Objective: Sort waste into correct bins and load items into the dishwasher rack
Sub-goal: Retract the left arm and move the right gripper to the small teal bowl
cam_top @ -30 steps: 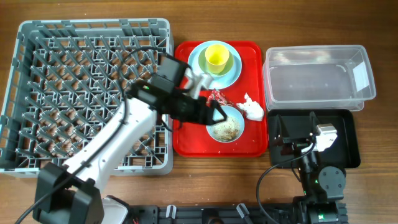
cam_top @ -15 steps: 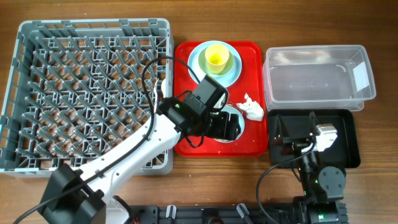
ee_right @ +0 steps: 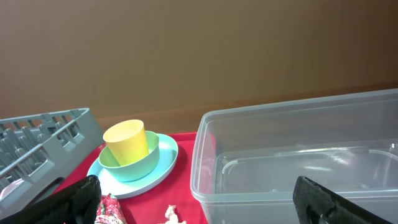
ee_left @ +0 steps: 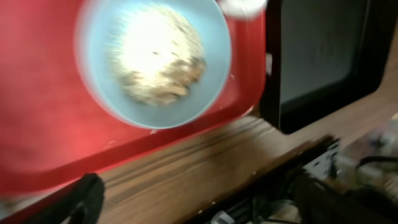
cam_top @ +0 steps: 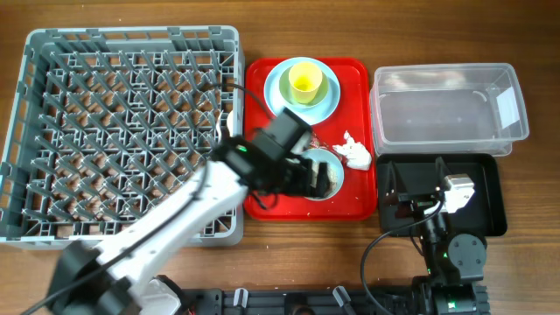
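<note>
My left gripper [cam_top: 315, 175] hangs open over the pale blue bowl [cam_top: 327, 178] of brownish food scraps [ee_left: 161, 68] on the flat red tray [cam_top: 262, 203]. In the left wrist view the bowl [ee_left: 152, 62] lies beyond the spread fingers [ee_left: 208, 205], blurred. The crumpled napkin [cam_top: 354, 151] lies right of it. A yellow cup [cam_top: 304, 81] sits in a bowl [ee_right: 134, 165] on the blue plate [cam_top: 276, 85]. The red wrapper [ee_right: 111, 208] shows in the right wrist view. My right gripper [cam_top: 424, 197] rests open over the black tray [cam_top: 490, 203]. Fork and spoon are at the rack's right side.
The grey dishwasher rack [cam_top: 131, 35] fills the left side and holds white cutlery at its right side. The clear tub [cam_top: 446, 114] stands behind the black tray. The table's front edge runs just below the red tray [ee_left: 37, 143].
My left arm has moved only a little, still over the scrap bowl. The right arm has not moved.
</note>
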### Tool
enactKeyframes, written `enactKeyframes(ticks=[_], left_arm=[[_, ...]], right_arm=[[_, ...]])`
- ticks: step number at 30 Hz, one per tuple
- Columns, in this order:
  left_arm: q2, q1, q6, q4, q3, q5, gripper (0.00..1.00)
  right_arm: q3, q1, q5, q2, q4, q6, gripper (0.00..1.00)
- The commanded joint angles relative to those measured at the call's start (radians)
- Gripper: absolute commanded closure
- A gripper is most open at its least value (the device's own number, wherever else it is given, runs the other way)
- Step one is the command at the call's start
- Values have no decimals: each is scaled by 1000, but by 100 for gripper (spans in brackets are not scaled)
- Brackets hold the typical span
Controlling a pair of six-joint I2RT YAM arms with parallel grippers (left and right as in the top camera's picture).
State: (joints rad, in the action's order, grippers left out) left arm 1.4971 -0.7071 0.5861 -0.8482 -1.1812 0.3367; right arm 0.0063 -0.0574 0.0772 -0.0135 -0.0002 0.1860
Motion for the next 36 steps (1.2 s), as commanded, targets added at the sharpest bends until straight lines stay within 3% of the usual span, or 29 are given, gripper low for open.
enactKeyframes(ticks=[1,6,8,10,13,18,21,23,26,30,33,36], left_arm=[[-220,142,6,-40,-114,-13,0],[-489,322,2,-42,-122,-28,0],[-584,378,2,-61,-122,-29,0],[-636,399,1,-69,-122,-37,0],[-700,407,-2,-77,-122,-81,0],[-718,407,-2,-123,-122,-126,0],[-718,407,-2,-153,-122,-125,0],[-718,407,-2,-167,-122,-126,0],[-718,407,-2,-167,-122,-126,0],[-718,407,-2,-167,-122,-126,0],[-718,407,-2,-167,-122,-125,0],[-718,407,-2,-167,-122,-126,0]], right_arm=[[-1,-2,-5,6,45,9,0],[0,-1,112,6,125,315,0],[56,-1,251,-6,89,311,0],[141,-1,254,-47,-11,296,0],[404,-1,275,-220,-229,150,0],[1052,-1,298,-689,-853,-142,0],[1360,-1,314,-914,-1055,-58,0],[1448,-2,416,-986,-1118,-81,0],[1462,-3,556,-1046,-1194,-58,33],[1368,-56,389,-1069,-1265,-24,53],[1214,-129,329,-1069,-1217,2,88],[1081,-192,240,-1069,-1119,102,95]])
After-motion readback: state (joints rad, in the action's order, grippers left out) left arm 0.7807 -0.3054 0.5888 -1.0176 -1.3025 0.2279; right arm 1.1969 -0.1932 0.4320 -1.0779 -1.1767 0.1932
